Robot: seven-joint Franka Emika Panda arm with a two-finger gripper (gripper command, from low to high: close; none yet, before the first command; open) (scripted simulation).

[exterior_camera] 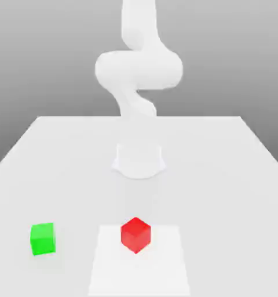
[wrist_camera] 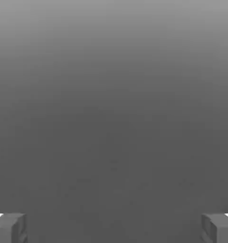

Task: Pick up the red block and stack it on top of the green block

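Observation:
The red block rests on a paler square patch near the table's front, turned so one corner faces the camera. The green block sits on the table toward the exterior view's left of the red one, well apart from it. In the hand view my gripper is open: one grey fingertip and the other stand far apart with only grey background between them. Neither block lies between the fingers.
The white arm's base stands at the middle of the white table, behind the red block. Its bulky elbow hangs above the base and the arm rises out of the picture.

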